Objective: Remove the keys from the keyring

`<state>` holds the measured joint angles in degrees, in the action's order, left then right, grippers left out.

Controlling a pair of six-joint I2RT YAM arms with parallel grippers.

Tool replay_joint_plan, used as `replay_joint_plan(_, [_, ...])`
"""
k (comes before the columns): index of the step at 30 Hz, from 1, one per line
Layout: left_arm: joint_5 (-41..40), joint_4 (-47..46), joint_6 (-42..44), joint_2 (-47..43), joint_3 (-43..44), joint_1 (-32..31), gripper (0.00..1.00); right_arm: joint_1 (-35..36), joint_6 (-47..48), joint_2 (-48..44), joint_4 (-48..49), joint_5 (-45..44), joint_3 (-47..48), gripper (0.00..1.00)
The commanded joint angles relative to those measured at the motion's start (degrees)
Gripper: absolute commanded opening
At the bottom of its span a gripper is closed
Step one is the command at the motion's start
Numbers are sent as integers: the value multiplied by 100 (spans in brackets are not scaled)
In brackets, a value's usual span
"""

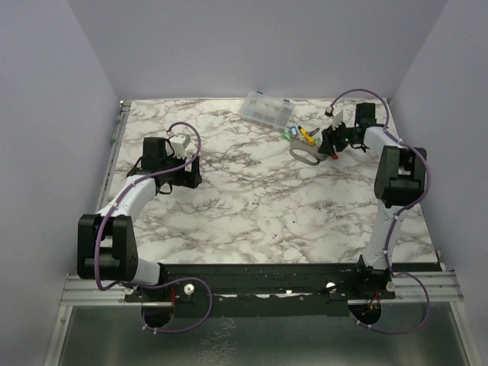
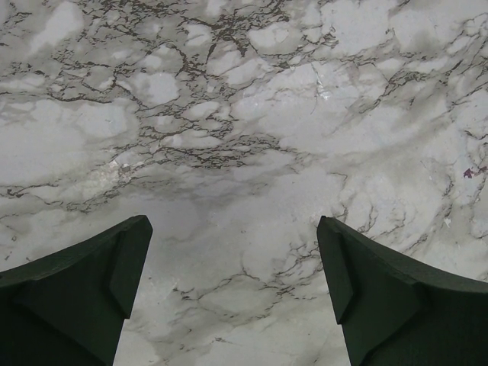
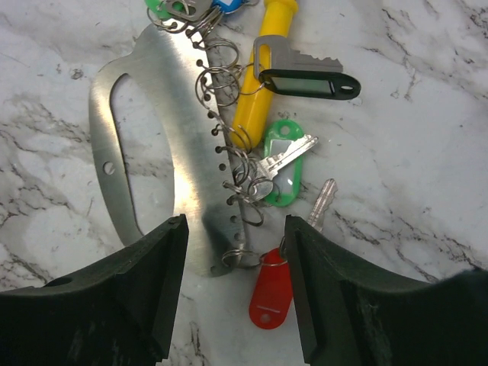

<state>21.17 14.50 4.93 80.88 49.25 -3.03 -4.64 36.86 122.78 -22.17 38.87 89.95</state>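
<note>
Both open: right end effector (image 3: 236, 226) straddles flat perforated metal keyring (image 3: 191, 145); left end effector (image 2: 232, 223) wide.

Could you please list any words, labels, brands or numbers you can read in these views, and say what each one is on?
None can be read.
The black tag shows a dark, blank-looking label window.
The red tag bears a faint mark, too small to read.
The keyring shows only holes.

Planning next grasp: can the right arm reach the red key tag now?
Probably yes: the red tag lies uncovered between the open right fingers, only its small ring tying it to the keyring.
</note>
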Motion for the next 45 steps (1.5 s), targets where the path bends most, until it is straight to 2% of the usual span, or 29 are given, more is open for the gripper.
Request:
replay_joint_plan(1, [263,26,17,-33,-91,16,99,42,280,282,-44,-132,437,62])
replay_joint_plan(17, [203,24,27,22,-75,13,99,204,1038,775,-1075,-190,1128,58])
replay_joint_plan(23, [194,26,19,44,-75,19,99,291,1253,809,-1231,-285,1106,52])
replay_joint_plan(29, [196,35,8,58,-62,13,99,307,1259,763,-1305,-279,1076,33])
replay_joint_plan(31, [200,31,10,55,-63,17,99,306,1255,627,-1299,-267,956,21])
replay_joint_plan(33, [216,35,11,61,-57,16,99,308,1311,424,-1281,-188,780,13])
replay_joint_plan(37, [225,35,-13,104,-45,15,99,312,1319,-37,-1343,175,481,8])
replay_joint_plan(39, [221,34,-24,113,-39,18,99,330,1138,-200,-1355,322,473,1])
replay_joint_plan(45, [166,34,-51,117,-17,13,99,333,640,-611,-1493,926,553,1])
